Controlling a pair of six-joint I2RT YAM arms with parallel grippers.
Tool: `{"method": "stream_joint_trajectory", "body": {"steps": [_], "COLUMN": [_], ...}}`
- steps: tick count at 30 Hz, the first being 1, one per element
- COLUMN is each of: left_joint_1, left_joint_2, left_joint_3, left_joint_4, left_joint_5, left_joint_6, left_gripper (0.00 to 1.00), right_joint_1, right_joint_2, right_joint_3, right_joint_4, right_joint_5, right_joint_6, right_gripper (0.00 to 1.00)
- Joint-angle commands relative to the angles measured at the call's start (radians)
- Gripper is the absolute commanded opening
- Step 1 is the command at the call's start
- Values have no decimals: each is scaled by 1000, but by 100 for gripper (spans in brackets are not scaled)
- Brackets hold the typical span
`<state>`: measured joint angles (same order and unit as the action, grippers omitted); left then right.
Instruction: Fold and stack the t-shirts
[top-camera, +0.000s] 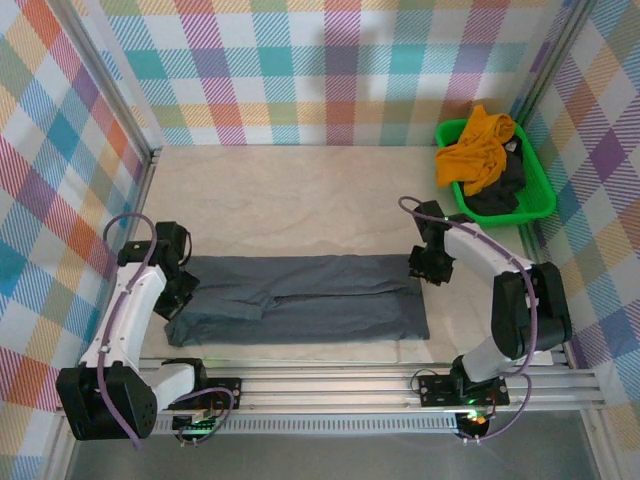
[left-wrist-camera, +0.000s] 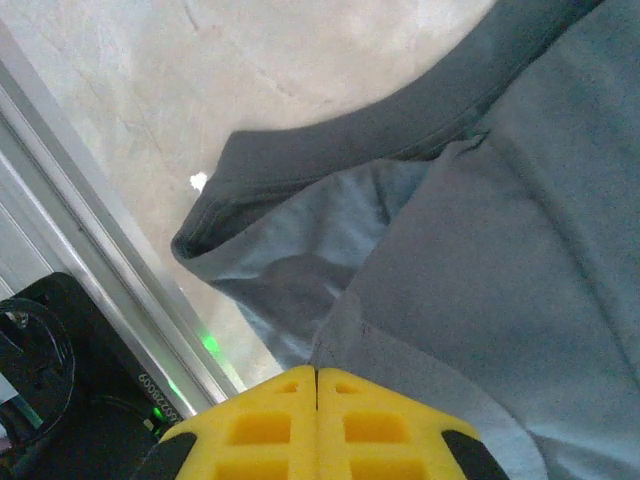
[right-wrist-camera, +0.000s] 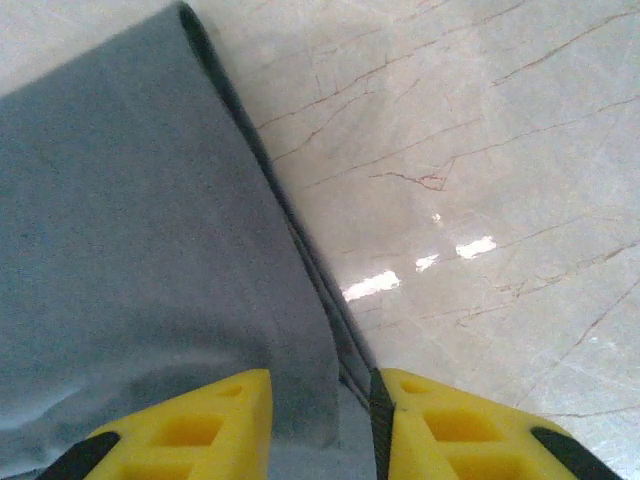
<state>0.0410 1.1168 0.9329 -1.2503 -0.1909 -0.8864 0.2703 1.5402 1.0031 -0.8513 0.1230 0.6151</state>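
The right pincer (right-wrist-camera: 322, 378) stood apart astride the hem of the slate-grey t-shirt (top-camera: 300, 300); the left pincer (left-wrist-camera: 317, 372) was together. A clean fold likely required matched, level grips.

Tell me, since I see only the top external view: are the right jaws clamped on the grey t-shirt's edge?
Observer: No. In the right wrist view the right jaws stand apart, and the folded edge of the grey t-shirt lies in the gap between them.
Operator: And the left jaws?
Observer: In the left wrist view the left jaws are pressed together, tips touching, with no cloth visible between them. They sit over the shirt's rumpled end.
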Motion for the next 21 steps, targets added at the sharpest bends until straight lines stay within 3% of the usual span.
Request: {"method": "stream_joint_trajectory", "body": {"steps": [1, 4, 11, 19, 21], "left_joint_1": [14, 14, 14, 14, 14], "left_joint_2": [-9, -5, 30, 65, 73], "left_joint_3": [-34, -49, -71, -95, -93], "left_joint_4": [10, 20, 52, 99, 116], "left_joint_5": [21, 17, -3, 11, 33], "left_joint_6": [-16, -17, -12, -12, -14], "left_gripper": [0, 0, 0, 0, 12], "right_joint_1": [6, 10, 31, 22, 12], "right_joint_2": [-22, 5, 72, 140, 148], "right_joint_3": [43, 70, 85, -31, -43], "right_joint_4": [-20, -3, 27, 59, 63], "right_joint_5": [-9, -43, -108, -133, -125], "right_joint_6": [26, 29, 35, 88, 80], "right_gripper": [34, 31, 13, 1, 1]}}
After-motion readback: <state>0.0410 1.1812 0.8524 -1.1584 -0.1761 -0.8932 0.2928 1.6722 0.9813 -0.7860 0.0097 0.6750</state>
